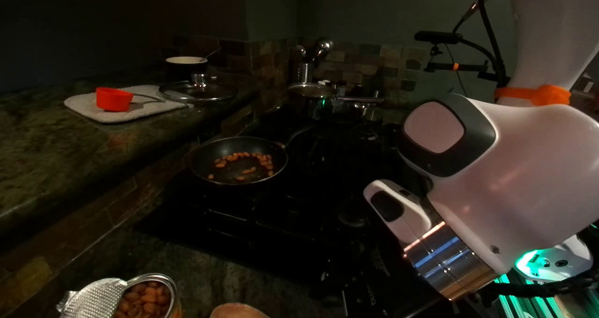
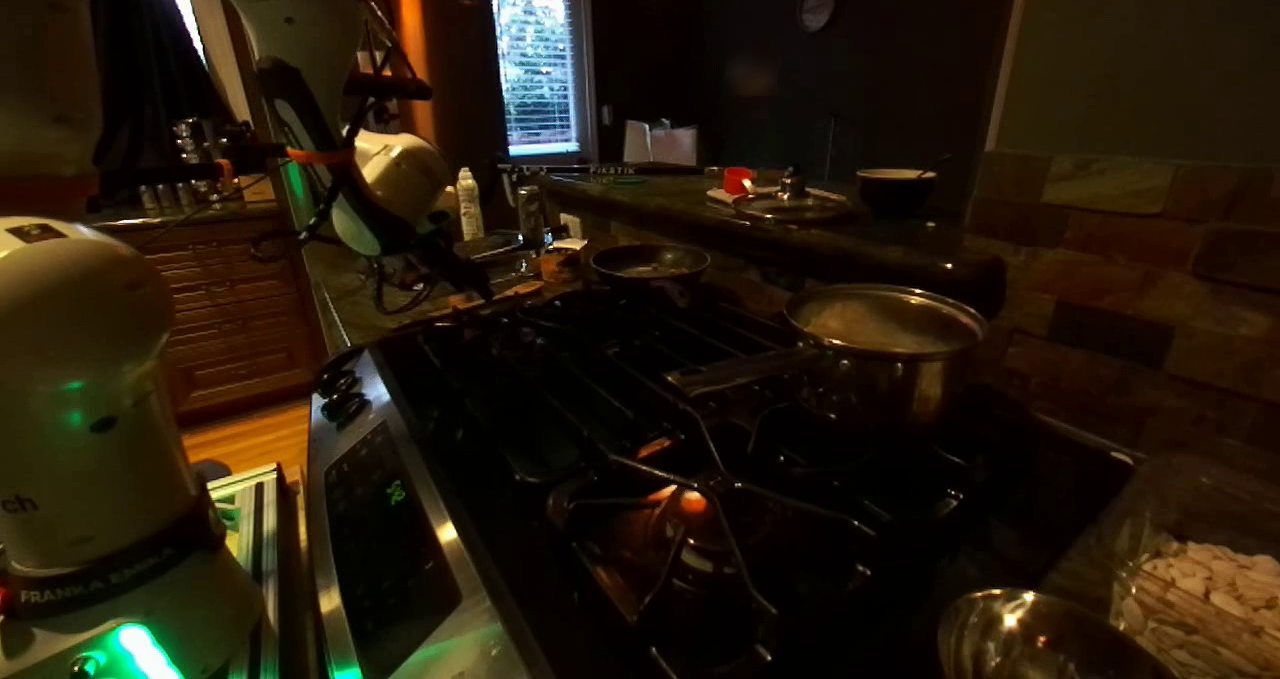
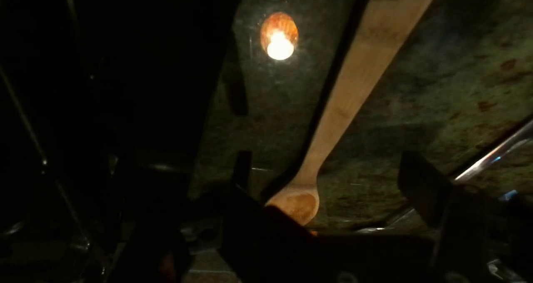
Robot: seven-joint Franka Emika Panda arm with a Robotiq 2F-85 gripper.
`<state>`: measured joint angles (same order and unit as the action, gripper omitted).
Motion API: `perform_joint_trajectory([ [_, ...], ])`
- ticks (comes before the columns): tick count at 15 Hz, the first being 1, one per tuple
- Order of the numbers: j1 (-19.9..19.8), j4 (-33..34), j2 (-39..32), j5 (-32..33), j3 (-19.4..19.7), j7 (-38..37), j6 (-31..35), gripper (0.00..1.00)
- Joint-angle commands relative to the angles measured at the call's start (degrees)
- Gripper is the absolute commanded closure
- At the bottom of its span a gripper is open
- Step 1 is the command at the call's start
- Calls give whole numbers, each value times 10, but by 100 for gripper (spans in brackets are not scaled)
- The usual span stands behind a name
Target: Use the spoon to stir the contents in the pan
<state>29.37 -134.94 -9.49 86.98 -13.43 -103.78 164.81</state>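
Smooth, matt wooden spoon (image 3: 346,101), shiny metal pot (image 2: 900,377), and dimpled metallic can lid (image 1: 96,298).

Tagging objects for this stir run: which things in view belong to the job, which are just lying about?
For the job:
wooden spoon, not gripped
frying pan, likely the one meant
nuts in it
jaws, open

Lying about:
orange-red cup
glass lid
dark bowl
saucepan
metal bowl
open can
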Motion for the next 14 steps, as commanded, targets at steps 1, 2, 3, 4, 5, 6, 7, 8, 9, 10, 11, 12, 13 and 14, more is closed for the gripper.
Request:
perform_joint_trajectory([
  [1,7,14,-27,80,1,-92,-4,42],
  [2,6,13,-33,94,0,-108,-4,51],
  [3,6,13,-38,105,-1,-120,-5,58],
  [4,6,14,-40,114,-2,-127,-6,64],
  [5,5,15,-40,121,-3,-134,-6,73],
  [6,6,16,-41,127,-3,-139,-6,79],
  [7,5,17,-41,129,-4,-139,-5,87],
  [8,4,15,-41,116,-4,-128,0,94],
  [9,3,13,-40,94,-4,-106,5,99],
  [10,1,10,-36,69,-4,-82,10,99],
  [11,0,8,-35,44,-4,-56,14,95],
  [12,-36,4,-27,-4,-38,3,10,95],
  [13,-39,3,-24,-40,-43,41,8,95],
  [14,-45,3,-24,-92,-51,96,2,95],
])
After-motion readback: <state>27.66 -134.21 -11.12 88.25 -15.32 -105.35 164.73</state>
